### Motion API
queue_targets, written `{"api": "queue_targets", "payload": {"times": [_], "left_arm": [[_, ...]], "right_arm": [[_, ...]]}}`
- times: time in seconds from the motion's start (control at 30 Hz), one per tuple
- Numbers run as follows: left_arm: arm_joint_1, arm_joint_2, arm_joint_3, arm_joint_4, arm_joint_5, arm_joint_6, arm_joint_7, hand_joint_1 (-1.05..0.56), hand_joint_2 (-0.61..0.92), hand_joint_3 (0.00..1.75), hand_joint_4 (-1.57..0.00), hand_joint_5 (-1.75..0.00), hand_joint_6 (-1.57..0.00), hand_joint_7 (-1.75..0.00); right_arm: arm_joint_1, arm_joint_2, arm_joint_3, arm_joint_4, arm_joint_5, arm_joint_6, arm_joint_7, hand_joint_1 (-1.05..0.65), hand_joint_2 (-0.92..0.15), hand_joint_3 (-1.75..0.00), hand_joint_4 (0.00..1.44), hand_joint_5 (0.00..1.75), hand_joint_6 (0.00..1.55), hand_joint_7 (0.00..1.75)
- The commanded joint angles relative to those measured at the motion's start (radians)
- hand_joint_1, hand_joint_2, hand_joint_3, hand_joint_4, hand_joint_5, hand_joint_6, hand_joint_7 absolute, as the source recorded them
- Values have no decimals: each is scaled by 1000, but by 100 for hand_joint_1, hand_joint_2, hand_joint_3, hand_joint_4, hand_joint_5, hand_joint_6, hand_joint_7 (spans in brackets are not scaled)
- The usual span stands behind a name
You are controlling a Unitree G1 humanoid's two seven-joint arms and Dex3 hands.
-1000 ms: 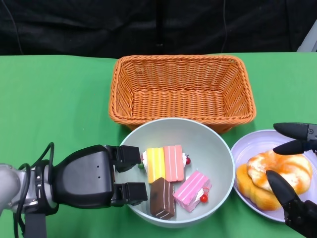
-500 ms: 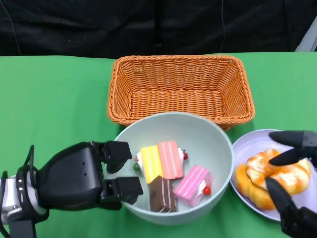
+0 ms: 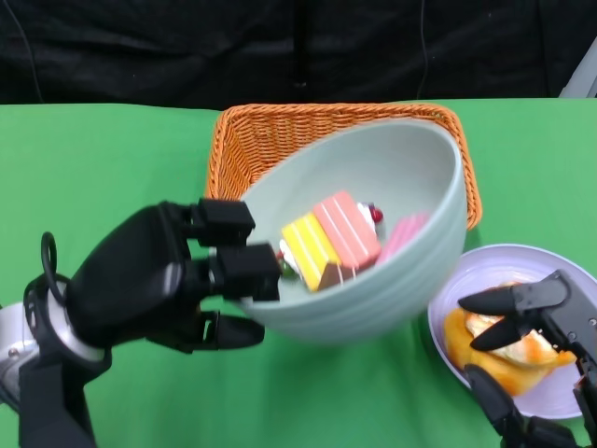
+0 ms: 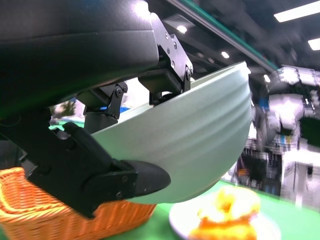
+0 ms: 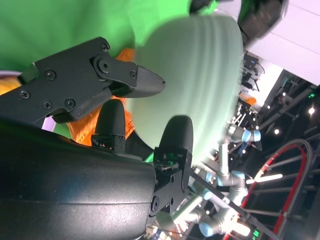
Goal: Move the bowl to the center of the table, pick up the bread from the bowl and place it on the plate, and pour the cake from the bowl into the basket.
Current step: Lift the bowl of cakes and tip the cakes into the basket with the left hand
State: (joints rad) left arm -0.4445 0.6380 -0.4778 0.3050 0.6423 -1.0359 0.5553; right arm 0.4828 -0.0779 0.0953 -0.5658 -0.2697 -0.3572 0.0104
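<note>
The left hand is pinching the bowl rim and tilting it above the table toward the basket so the cakes slide out, while the right hand is hovering, fingers spread, over the bread on the plate.

This is a robotics lab — the right wrist view gives it away, catching a pale grey robot arm with blue joints standing in the background, bright ceiling lights and a red curved cable or frame beyond it. The left wrist view shows long strip lights overhead and a blurred white machine. The work surface is a bright green cloth-covered table backed by a black curtain — a staged test bench.
</note>
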Motion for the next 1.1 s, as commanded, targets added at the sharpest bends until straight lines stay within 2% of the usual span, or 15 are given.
{"api": "queue_targets", "payload": {"times": [0.03, 0.17, 0.27, 0.47, 0.7, 0.77, 0.8, 0.93, 1.07, 1.1], "left_arm": [[-2, -31, 42, 0, -151, 17, -140, -14, 25, 157, -102, -175, -78, -175], [-11, -109, 62, 9, -321, 71, -312, -15, 19, 168, -103, -175, -83, -175], [-8, -190, 80, 27, -437, 128, -415, -15, 16, 173, -104, -175, -86, -175], [12, -251, 151, 17, -467, 150, -530, -15, 15, 175, -104, -175, -87, -175], [26, -295, 210, 15, -461, 146, -601, -15, 15, 175, -104, -175, -87, -175], [10, -407, 212, 50, -584, 294, -641, -14, 18, 175, -106, -175, -88, -173], [6, -441, 216, 57, -620, 342, -657, -14, 20, 175, -107, -175, -89, -172], [11, -479, 246, 41, -641, 397, -703, -13, 22, 175, -108, -175, -90, -170], [-49, -639, 296, 133, -737, 579, -691, -16, 21, 170, -102, -175, -91, -166], [-56, -659, 308, 144, -744, 600, -689, -16, 21, 170, -102, -175, -92, -165]], "right_arm": [[4, -12, -1, 16, 26, -3, 10, -13, -46, -113, 52, 155, 47, 133], [-1, -29, -2, 38, 33, -25, 26, 1, -27, -151, 72, 156, 75, 127], [3, -35, 1, 45, 28, -38, 30, 8, -23, -160, 83, 158, 85, 127], [4, -36, 1, 48, 27, -42, 30, 10, -22, -162, 87, 158, 88, 126], [4, -37, 1, 49, 27, -43, 30, 10, -22, -162, 87, 157, 89, 125], [10, -36, 8, 49, 20, -47, 29, 10, -21, -162, 89, 160, 89, 125], [11, -36, 10, 49, 17, -48, 29, 10, -21, -161, 90, 163, 89, 126], [12, -36, 11, 50, 16, -49, 28, 11, -21, -160, 90, 165, 88, 126], [19, -29, 26, 52, 14, -47, 26, 9, -22, -156, 86, 169, 85, 126], [19, -29, 27, 50, 13, -45, 25, 9, -22, -156, 85, 169, 85, 126]]}}
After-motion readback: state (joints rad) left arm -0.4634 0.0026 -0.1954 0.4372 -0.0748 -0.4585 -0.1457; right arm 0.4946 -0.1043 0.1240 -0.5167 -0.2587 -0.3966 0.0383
